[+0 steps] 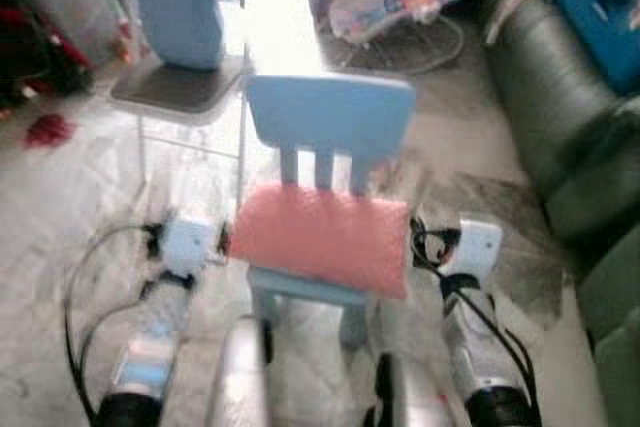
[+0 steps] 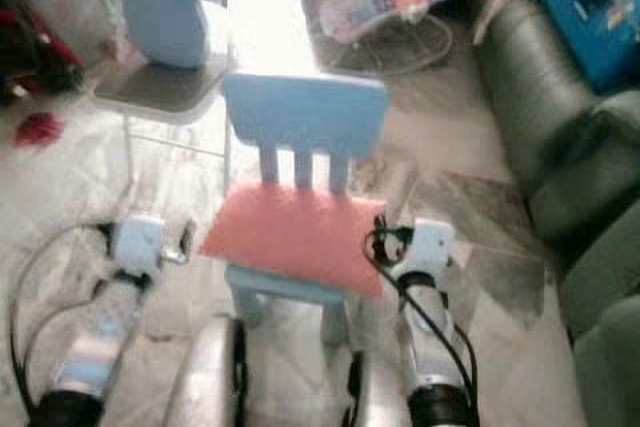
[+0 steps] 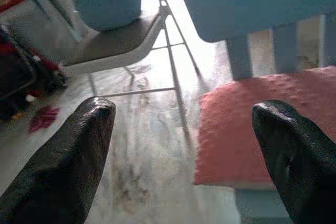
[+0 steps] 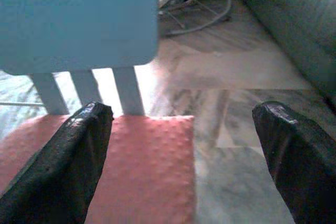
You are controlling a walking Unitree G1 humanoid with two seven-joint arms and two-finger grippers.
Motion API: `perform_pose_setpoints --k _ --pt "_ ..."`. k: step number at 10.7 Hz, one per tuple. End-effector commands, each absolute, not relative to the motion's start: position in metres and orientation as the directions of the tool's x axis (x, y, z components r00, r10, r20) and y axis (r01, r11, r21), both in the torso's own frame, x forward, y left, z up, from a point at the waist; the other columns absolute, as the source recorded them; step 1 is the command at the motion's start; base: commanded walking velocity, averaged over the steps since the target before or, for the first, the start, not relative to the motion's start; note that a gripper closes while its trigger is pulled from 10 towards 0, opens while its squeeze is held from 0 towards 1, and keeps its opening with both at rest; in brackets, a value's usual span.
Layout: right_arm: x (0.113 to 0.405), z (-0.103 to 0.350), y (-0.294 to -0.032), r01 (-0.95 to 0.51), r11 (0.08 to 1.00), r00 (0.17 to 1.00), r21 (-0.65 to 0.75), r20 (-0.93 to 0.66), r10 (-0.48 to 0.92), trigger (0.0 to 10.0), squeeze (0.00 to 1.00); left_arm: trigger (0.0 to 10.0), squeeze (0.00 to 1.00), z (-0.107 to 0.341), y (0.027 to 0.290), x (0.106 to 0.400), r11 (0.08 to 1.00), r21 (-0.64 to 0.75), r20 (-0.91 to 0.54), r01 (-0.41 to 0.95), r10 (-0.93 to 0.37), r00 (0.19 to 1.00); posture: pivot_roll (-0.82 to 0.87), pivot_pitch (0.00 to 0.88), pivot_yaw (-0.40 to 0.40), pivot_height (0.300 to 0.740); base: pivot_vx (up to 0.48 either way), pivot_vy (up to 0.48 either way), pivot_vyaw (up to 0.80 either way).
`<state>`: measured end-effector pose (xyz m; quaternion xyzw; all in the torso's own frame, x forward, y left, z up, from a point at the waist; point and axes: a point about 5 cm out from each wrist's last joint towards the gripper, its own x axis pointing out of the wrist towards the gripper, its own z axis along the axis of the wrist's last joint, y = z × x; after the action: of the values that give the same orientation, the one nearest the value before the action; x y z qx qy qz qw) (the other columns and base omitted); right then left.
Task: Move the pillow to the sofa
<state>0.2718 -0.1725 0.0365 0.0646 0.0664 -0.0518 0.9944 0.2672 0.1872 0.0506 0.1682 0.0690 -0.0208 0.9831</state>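
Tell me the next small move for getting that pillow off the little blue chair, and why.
Probably bring both arms inward until the fingers close on the pillow's ends. The pink pillow lies on the blue chair, with the left gripper and right gripper open at either end, not yet touching it. The sofa waits to the right.

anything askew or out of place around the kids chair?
The pink pillow is wider than the small blue chair seat it lies on, overhanging on both sides. A red scrap lies loose on the floor to the left. Left gripper and right gripper flank the pillow, both open.
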Motion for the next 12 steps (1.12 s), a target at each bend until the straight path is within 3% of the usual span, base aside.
perform_pose_setpoints --k 1,3,7,12 --pt "0.272 0.037 -0.173 0.103 0.986 0.987 0.128 -0.135 -0.086 10.0 0.0 10.0 0.0 0.061 0.187 0.276 0.943 0.331 -0.106 0.044 -0.009 0.994 0.03 0.123 0.002 0.648 0.0 0.0 0.0" --pt "0.274 0.038 -0.169 0.076 0.99 0.989 0.119 -0.138 -0.059 10.0 0.0 10.0 0.0 0.062 0.189 0.277 0.945 0.327 -0.096 0.004 0.029 0.995 0.04 0.13 -0.019 0.648 0.0 0.0 0.0" --pt "0.275 0.038 -0.167 0.056 0.991 0.989 0.122 -0.143 -0.038 10.0 0.0 10.0 0.0 0.062 0.199 0.276 0.936 0.349 -0.09 -0.049 0.085 0.992 0.03 0.149 -0.032 0.593 0.0 0.0 0.0" --pt "0.281 0.046 -0.163 -0.006 0.994 0.992 0.106 -0.121 0.019 10.0 0.0 10.0 0.0 0.059 0.196 0.275 0.936 0.341 -0.097 -0.086 0.126 0.987 0.03 0.155 -0.049 0.588 0.0 0.0 0.0"
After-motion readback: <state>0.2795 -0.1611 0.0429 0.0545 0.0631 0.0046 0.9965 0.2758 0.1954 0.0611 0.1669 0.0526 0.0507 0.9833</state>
